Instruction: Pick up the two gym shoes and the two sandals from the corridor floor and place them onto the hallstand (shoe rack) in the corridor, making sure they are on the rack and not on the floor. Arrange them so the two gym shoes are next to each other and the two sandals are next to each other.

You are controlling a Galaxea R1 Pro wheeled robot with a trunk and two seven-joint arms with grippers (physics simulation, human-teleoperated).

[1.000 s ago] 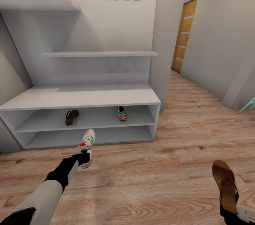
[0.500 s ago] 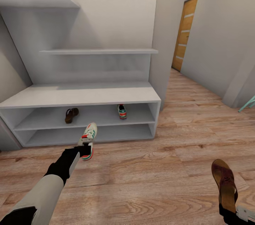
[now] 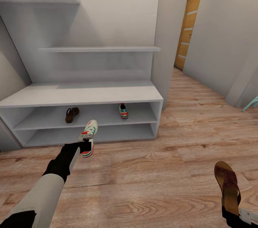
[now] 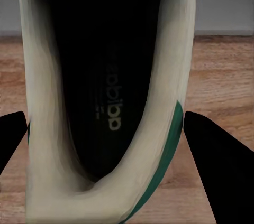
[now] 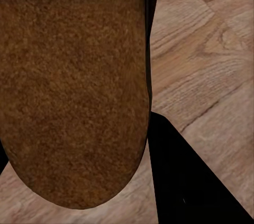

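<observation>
- Gym shoe (image 3: pixel 88 138) pinched at heel by left gripper (image 3: pixel 85 146), before hallstand (image 3: pixel 82 95).
- Sandal (image 3: pixel 226 185) clamped in right gripper (image 3: pixel 232 214) above corridor floor (image 3: pixel 150 181).

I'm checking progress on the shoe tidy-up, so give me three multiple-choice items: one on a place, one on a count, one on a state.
1. Where does the shelved gym shoe sit on the hallstand?
A. bench top
B. upper open shelf
C. top wall shelf

2. How many items of footwear are on the hallstand?
A. two
B. three
C. four

3. What does the left gripper hold?
A. nothing
B. a sandal
C. a gym shoe

Answers: 1 B, it stands just under the bench top. 2 A, that shoe plus one shelved sandal. 3 C, the held gym shoe sits in its grip.
</observation>
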